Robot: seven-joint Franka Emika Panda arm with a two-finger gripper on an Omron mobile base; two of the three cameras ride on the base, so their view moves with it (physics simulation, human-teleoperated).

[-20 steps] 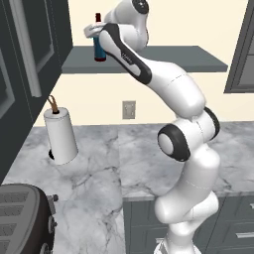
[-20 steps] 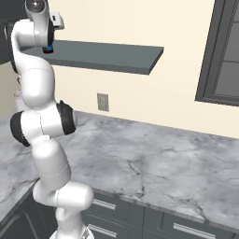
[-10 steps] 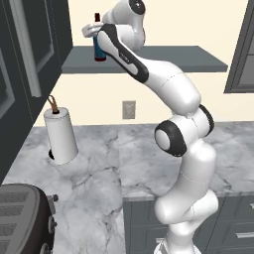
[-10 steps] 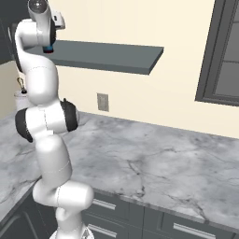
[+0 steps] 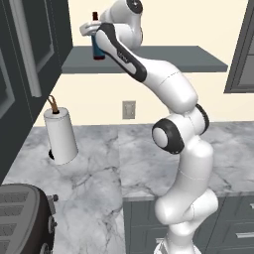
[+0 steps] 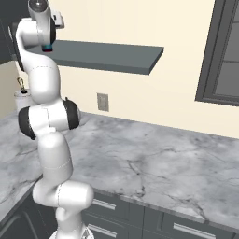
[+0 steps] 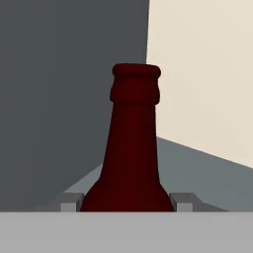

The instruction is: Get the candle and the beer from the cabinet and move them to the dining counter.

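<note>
My claw [image 7: 127,201] has just drawn in from wide and now pinches the beer [image 7: 132,148] at its shoulder, the bottle standing upright on the cabinet [image 5: 163,57]. That grip means I can lift; the candle is already off the cabinet.

The beer [image 5: 97,47], a slim dark reddish-brown bottle with a long neck and a blue label, stands upright near the left end of the cabinet [image 5: 163,59], a flat slate-grey wall shelf without doors.
</note>
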